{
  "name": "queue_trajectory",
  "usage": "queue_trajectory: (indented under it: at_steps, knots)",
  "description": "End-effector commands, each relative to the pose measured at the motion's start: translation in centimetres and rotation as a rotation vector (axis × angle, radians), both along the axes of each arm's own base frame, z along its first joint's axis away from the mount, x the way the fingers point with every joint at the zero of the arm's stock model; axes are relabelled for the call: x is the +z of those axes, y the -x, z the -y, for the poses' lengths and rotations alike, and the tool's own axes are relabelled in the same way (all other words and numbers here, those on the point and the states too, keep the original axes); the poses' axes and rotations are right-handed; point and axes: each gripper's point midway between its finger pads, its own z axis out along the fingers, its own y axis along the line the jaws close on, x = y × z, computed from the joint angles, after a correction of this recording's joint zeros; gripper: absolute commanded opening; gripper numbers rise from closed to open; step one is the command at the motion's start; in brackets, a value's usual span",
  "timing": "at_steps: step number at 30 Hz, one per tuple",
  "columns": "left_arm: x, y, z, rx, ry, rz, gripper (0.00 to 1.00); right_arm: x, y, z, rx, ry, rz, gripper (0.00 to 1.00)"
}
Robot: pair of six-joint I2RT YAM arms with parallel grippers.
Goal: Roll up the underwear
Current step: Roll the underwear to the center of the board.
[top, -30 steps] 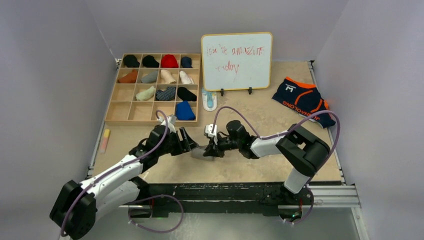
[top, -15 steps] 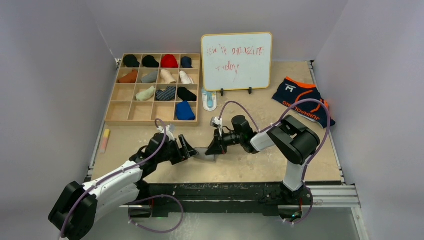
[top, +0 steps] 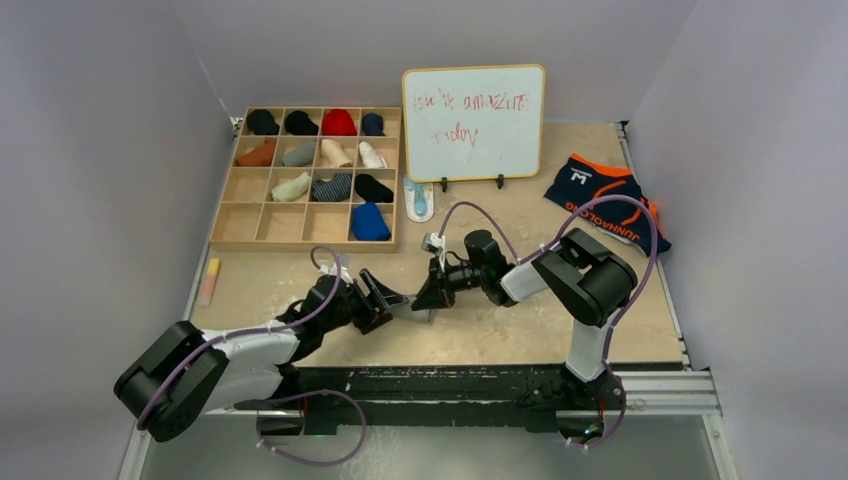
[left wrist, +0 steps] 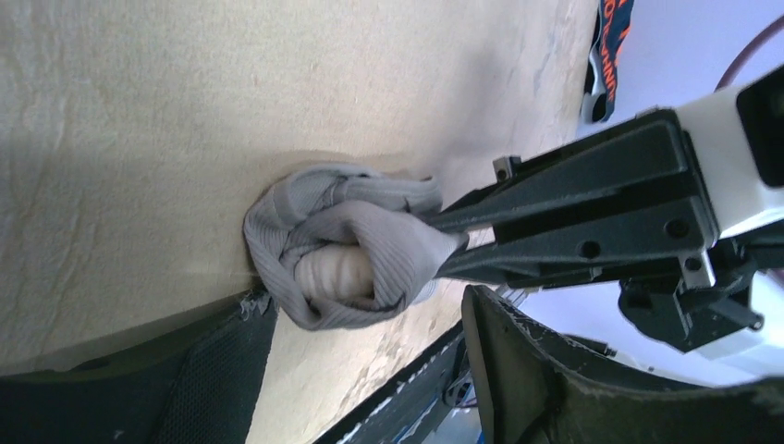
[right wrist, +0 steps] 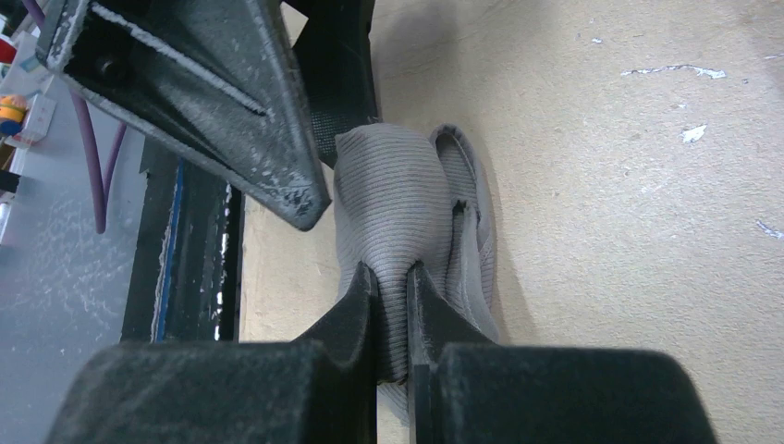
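Item: grey underwear (left wrist: 351, 245). Soft ribbed knit, light and limp, bunched into a loose, half-made roll on the counter (top: 520, 330). It lies between the two grippers. The right gripper (right wrist: 393, 277) is clamped tight on one outer fold. The left gripper (top: 385, 298) is spread wide, a finger on either side of the bundle's far end, not squeezing.

Handling, as judged: no stiffness, so it would sag and unroll if released. Grippy rather than slippery, and not fragile. Best hold is across the full thickness of the roll, never a single layer.

Item: navy underwear (top: 605, 200). Lies flat, well apart behind the right gripper, untouched.
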Motion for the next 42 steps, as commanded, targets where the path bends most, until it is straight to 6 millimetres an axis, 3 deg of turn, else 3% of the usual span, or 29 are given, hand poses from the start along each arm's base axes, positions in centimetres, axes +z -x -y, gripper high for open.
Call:
queue_trajectory:
  at_steps: [1, 4, 9, 13, 15, 17, 19, 23, 26, 31, 37, 42]
  knots:
    - [-2.2, -0.9, -1.4, 0.135, -0.032, -0.047, 0.71, -4.0, 2.1, 2.2, -0.016, 0.140, -0.115, 0.07]
    - [-3.6, -1.1, -2.1, 0.171, -0.081, -0.078, 0.64, -3.9, 2.2, 2.3, -0.012, 0.132, -0.101, 0.08]
    - [-4.7, -1.1, -1.6, 0.138, -0.138, -0.096, 0.42, -3.4, 2.3, 2.1, 0.012, 0.106, -0.066, 0.11]
    - [-5.0, -1.4, -1.6, 0.130, -0.184, -0.082, 0.25, -2.6, 2.1, 2.2, 0.022, 0.083, 0.001, 0.21]
    - [-4.8, -1.7, -1.6, 0.116, -0.216, -0.072, 0.19, -2.0, 1.8, 2.2, 0.014, 0.076, 0.047, 0.34]
    - [-4.4, -1.9, -1.3, 0.099, -0.243, -0.051, 0.16, -1.0, 1.6, 2.1, 0.019, 0.057, 0.094, 0.62]
    - [-4.0, -2.1, -1.1, 0.084, -0.266, -0.034, 0.14, 0.1, 1.1, 2.1, 0.017, 0.047, 0.189, 0.72]
    - [-3.8, -2.2, -0.7, 0.066, -0.293, -0.027, 0.12, 2.1, -1.0, 2.7, -0.054, 0.112, 0.390, 0.72]
    - [-3.7, -2.2, -0.5, 0.062, -0.295, -0.026, 0.11, 2.5, -1.9, 3.2, -0.069, 0.226, 0.555, 0.70]
    - [-3.6, -2.2, -0.4, 0.060, -0.301, -0.032, 0.10, 2.7, -1.0, 2.3, -0.003, 0.344, 0.767, 0.66]
    - [-3.4, -2.3, -0.3, 0.054, -0.299, -0.031, 0.09, 1.6, -0.2, 0.6, 0.033, 0.404, 0.860, 0.58]
    - [-3.2, -2.3, -0.3, 0.057, -0.295, -0.029, 0.09, -1.1, -0.3, 1.1, 0.024, 0.517, 0.856, 0.44]
